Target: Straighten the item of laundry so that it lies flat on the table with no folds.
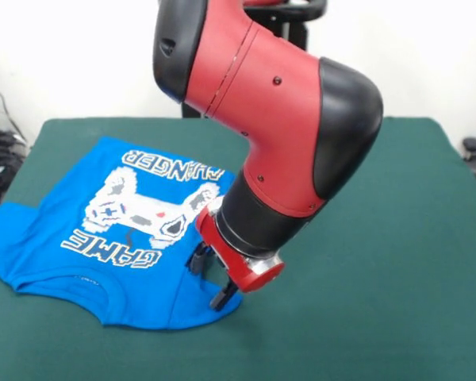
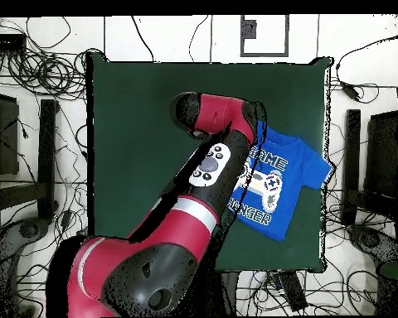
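Note:
The blue T-shirt lies print side up on the left part of the green table, with its collar end toward the camera. It is mostly spread out, with slight creases along the near edge. My gripper is down at the shirt's near right corner, by the sleeve. Its two black fingers stand apart with blue cloth showing between them, and the tips touch the cloth. In the overhead view the shirt lies near the table's right edge. My arm covers its left part and hides the gripper.
In the front view the shirt's left sleeve reaches the table's left edge. Cables and dark equipment ring the table in the overhead view. A black object sits beyond the table's far right corner.

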Motion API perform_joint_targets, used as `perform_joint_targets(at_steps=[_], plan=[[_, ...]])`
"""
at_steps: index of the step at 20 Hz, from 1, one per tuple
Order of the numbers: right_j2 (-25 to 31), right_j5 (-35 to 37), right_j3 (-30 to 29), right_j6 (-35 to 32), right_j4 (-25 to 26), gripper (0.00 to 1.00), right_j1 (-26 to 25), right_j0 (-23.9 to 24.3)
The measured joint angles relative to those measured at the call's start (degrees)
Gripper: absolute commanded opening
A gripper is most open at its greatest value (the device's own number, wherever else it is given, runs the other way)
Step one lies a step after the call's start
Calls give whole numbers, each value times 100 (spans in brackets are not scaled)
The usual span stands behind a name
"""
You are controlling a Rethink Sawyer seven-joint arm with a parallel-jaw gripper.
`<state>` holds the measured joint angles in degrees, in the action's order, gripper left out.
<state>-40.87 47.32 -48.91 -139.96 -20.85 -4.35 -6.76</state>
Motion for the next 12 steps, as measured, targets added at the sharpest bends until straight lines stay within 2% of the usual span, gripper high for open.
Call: perform_joint_targets(at_steps=[12], plan=[[84, 0, 22, 0, 2, 100, -64, 62]])
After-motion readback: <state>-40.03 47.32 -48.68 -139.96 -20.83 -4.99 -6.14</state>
